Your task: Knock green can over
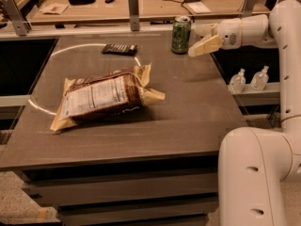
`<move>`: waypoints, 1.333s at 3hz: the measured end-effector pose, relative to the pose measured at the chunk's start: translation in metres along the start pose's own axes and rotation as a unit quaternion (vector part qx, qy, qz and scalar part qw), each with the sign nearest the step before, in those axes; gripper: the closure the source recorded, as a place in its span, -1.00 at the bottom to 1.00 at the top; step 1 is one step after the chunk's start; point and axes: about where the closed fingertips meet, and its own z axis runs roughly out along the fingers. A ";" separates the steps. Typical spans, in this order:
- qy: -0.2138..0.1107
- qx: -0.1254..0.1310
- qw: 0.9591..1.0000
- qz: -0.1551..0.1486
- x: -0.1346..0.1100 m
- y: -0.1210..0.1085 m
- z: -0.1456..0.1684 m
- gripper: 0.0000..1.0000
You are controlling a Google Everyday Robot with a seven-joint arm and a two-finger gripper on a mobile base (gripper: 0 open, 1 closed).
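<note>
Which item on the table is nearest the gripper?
The green can, upright; the gripper hovers just right of it. The snack bag and black device lie farther left.

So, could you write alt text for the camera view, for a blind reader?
A white gripper is close to the right side of an upright green can at the far edge of a dark table. A large snack bag lies flat near the middle, and a small black device lies left of the can.
</note>
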 end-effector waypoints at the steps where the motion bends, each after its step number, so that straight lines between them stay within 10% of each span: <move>1: -0.024 -0.010 0.998 0.056 -0.002 -0.002 0.009 -1.00; 4: -0.024 0.022 0.997 0.068 -0.010 -0.018 0.015 -1.00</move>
